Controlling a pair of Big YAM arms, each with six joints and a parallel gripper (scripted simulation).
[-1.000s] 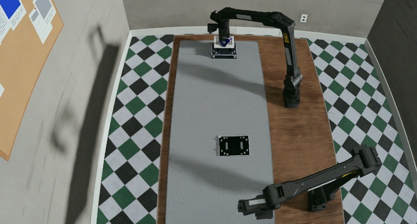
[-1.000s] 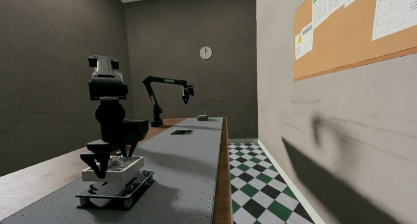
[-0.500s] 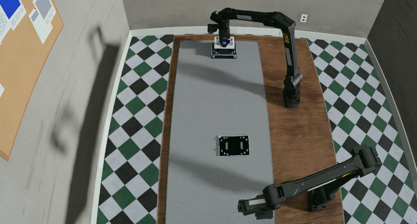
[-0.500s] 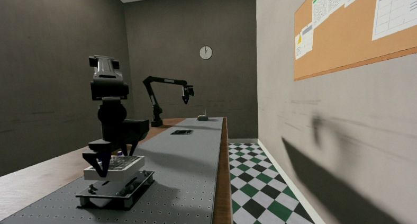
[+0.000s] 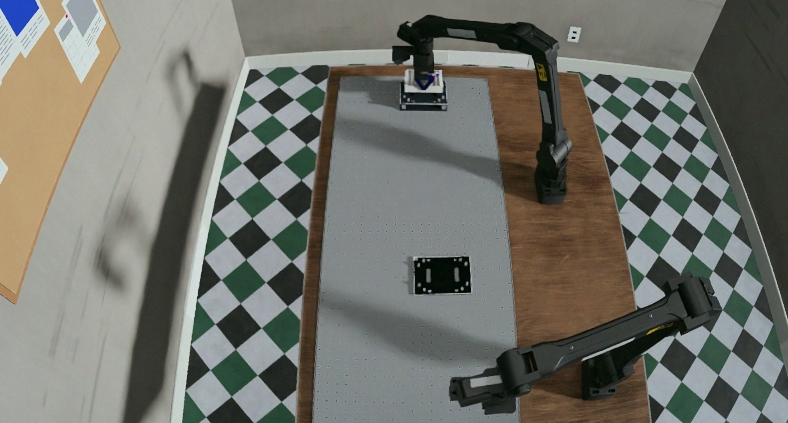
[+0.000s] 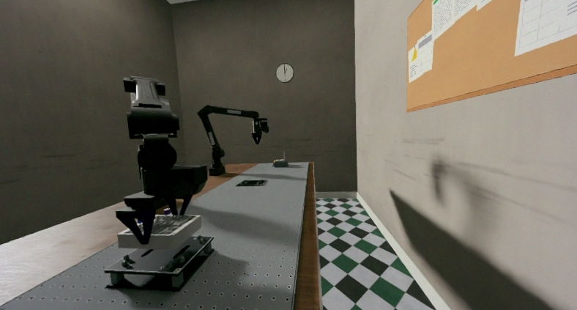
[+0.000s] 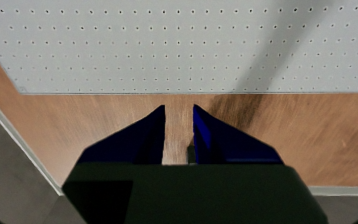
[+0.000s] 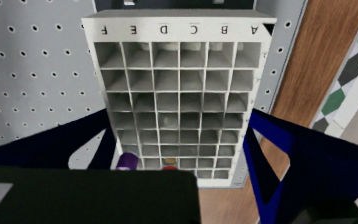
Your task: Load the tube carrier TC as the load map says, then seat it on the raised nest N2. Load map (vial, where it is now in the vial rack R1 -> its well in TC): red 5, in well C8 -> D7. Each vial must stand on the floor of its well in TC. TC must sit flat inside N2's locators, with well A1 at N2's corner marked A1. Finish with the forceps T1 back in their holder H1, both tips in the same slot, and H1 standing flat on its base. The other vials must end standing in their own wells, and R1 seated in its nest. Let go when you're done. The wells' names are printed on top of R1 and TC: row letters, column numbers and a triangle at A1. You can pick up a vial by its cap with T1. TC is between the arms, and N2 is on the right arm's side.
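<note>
Open air separates the underside of the tube carrier (image 5: 410, 86) (image 6: 186, 234) (image 8: 177, 22) from the raised nest (image 5: 423, 99) (image 6: 151, 263) (image 8: 175, 4). Locators (image 6: 128, 261) project upward, obstructing low sideways passage. The right claw (image 5: 424, 83) (image 6: 161, 228) (image 8: 179, 111) occupies 2 opposite flanks of the carrier. A broad gap separates the nest from the low black plate (image 5: 442, 275) (image 6: 250, 182).

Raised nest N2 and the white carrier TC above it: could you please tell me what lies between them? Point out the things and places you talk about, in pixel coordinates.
Only open air and the nest's small locators (image 5: 405, 98) (image 6: 128, 261) (image 8: 129, 2) show between carrier TC (image 5: 410, 88) (image 6: 173, 240) (image 8: 117, 23) and nest N2 (image 5: 423, 101) (image 6: 145, 264) (image 8: 175, 4), in the exterior view.
</note>
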